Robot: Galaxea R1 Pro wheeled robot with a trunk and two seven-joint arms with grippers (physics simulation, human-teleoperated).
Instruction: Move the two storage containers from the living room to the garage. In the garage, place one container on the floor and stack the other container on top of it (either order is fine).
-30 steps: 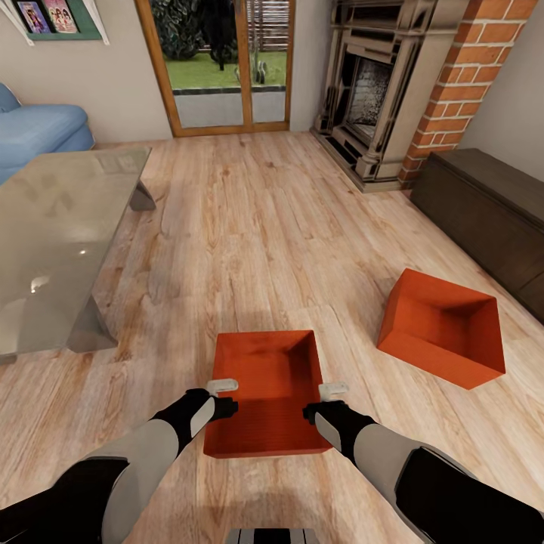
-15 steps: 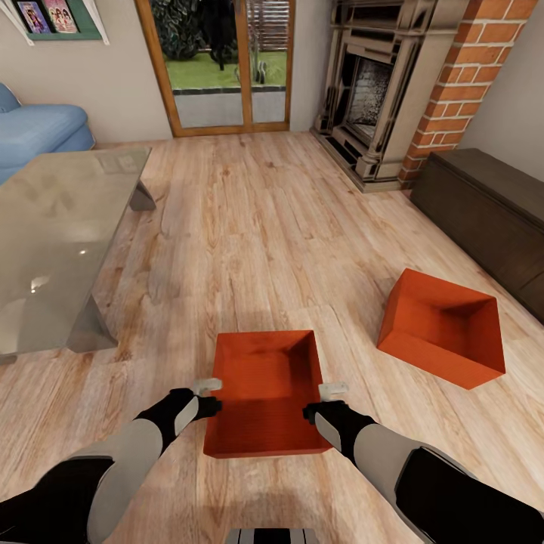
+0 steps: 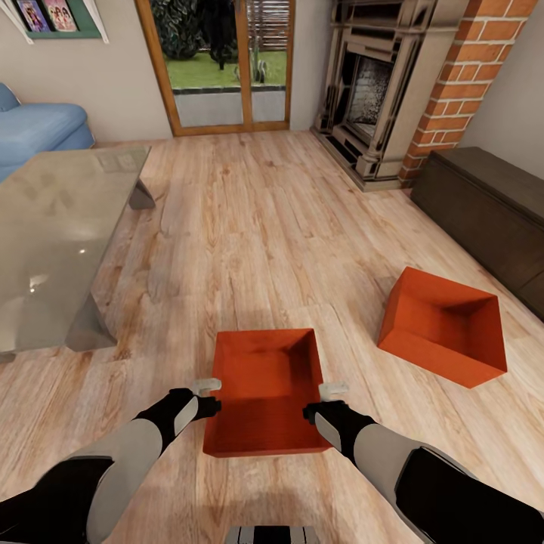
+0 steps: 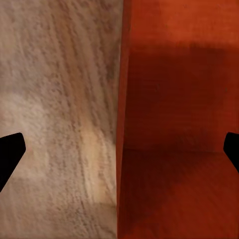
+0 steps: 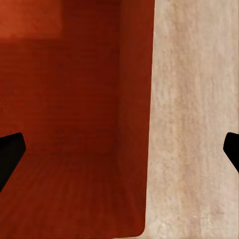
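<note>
Both containers on the living-room floor, none carried yet
Left gripper [image 3: 205,397] and right gripper [image 3: 323,402] spread astride the near container's [image 3: 264,393] side walls; second container [image 3: 444,326] untouched

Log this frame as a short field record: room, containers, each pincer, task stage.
room: living room, wood plank floor, glass table, fireplace
near container: upright on the planks, between both arms
far container: on the planks, off to the right, apart from the near one
left pincer: open, straddling the near container's left wall
right pincer: open, straddling its right wall
task stage: nothing lifted yet
</note>
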